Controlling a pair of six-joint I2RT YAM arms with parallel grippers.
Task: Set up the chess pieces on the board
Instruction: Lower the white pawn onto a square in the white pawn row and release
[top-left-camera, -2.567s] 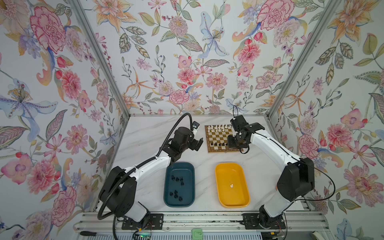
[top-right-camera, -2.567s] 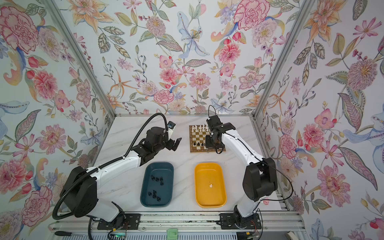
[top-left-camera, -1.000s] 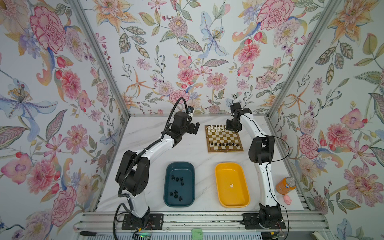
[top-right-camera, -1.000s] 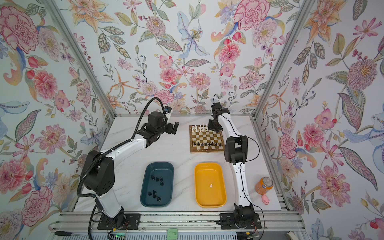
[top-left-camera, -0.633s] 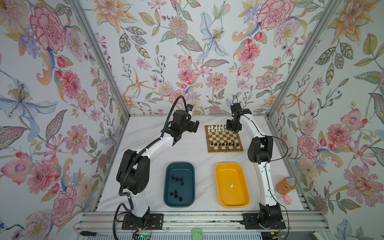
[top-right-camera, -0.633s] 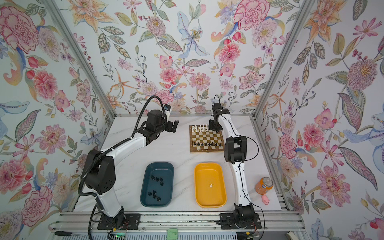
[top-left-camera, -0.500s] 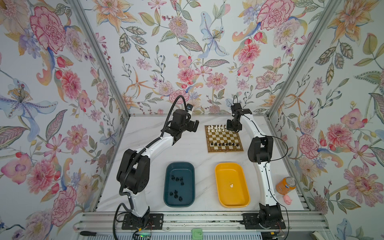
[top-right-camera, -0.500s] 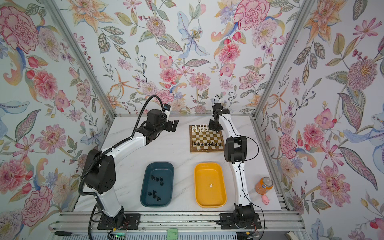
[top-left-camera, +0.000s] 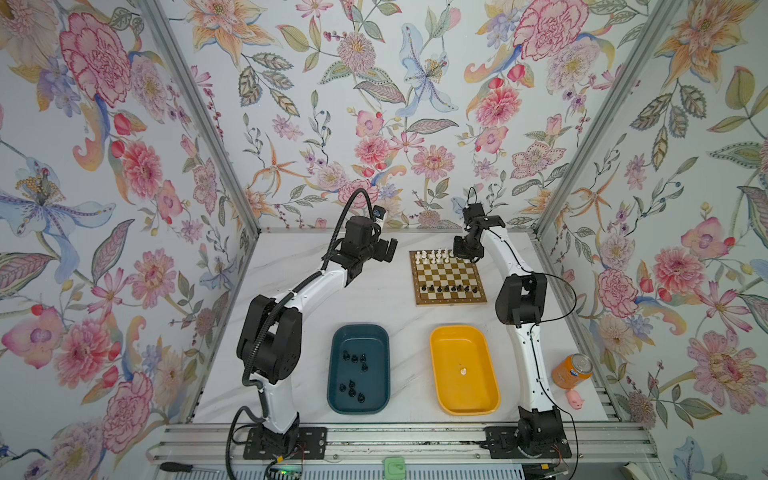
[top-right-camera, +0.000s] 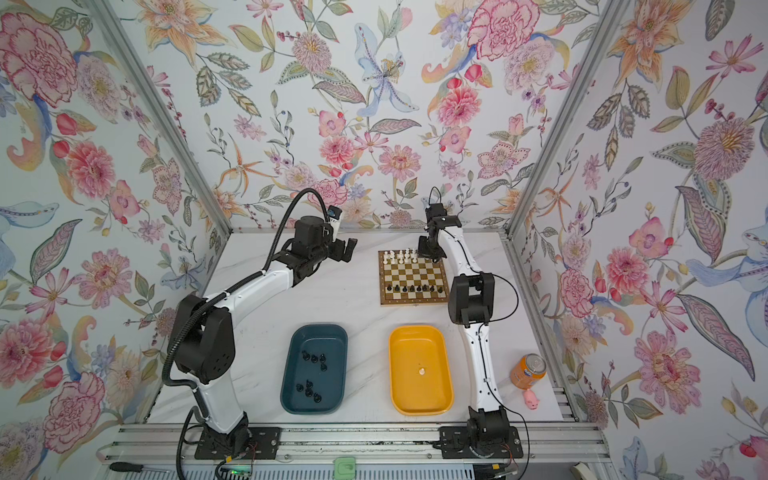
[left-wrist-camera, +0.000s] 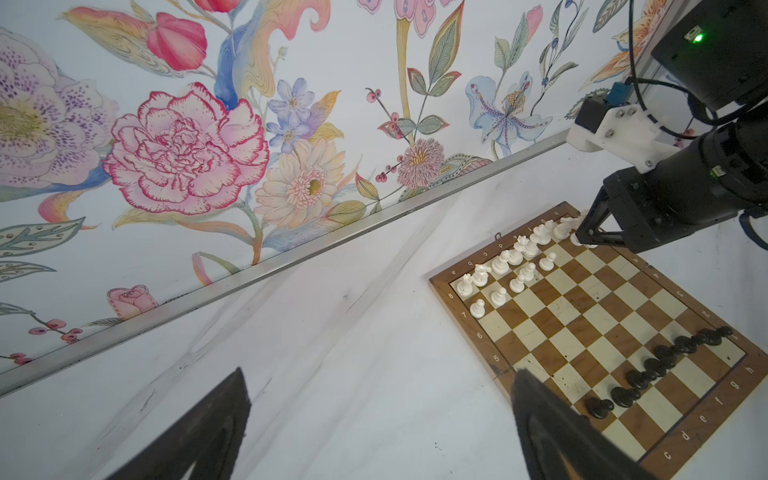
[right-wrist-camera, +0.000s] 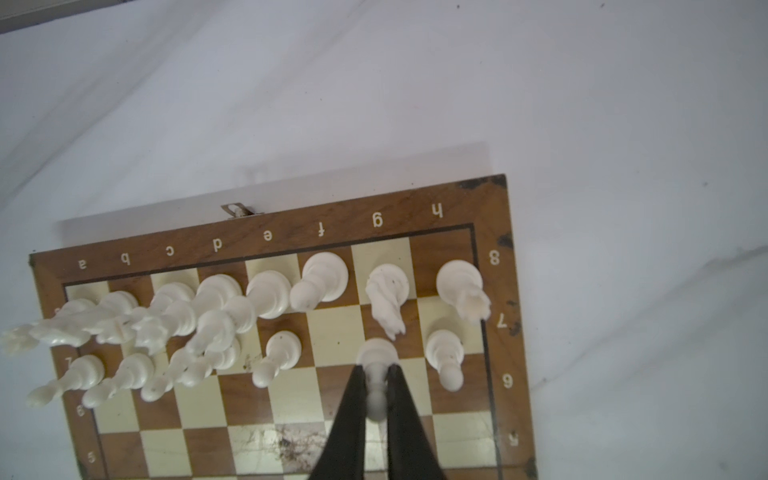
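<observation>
The board (top-left-camera: 451, 300) (top-right-camera: 415, 301) lies at the back right of the table. White chess pieces (top-left-camera: 434, 255) (left-wrist-camera: 515, 259) stand in its two far rows. A row of black pawns (top-left-camera: 449, 287) (left-wrist-camera: 665, 357) stands near its front edge. My right gripper (top-left-camera: 465, 257) (right-wrist-camera: 376, 369) is shut on a white pawn (right-wrist-camera: 376, 353). The pawn is upright over the g7 square, beside the h7 pawn (right-wrist-camera: 444, 353). My left gripper (top-left-camera: 388, 249) (left-wrist-camera: 379, 374) hangs open and empty over bare table, left of the board.
A teal tray (top-left-camera: 360, 327) in front holds several black pieces (top-left-camera: 353, 357). A yellow tray (top-left-camera: 457, 328) beside it holds one white piece (top-left-camera: 463, 371). An orange can (top-left-camera: 571, 370) and a pink toy pig (top-left-camera: 575, 401) stand at the front right. Walls enclose the table.
Since the oldest frames both arms stretched toward the back, the right gripper going from mid-board to the far rows. Over the last second almost nothing has moved.
</observation>
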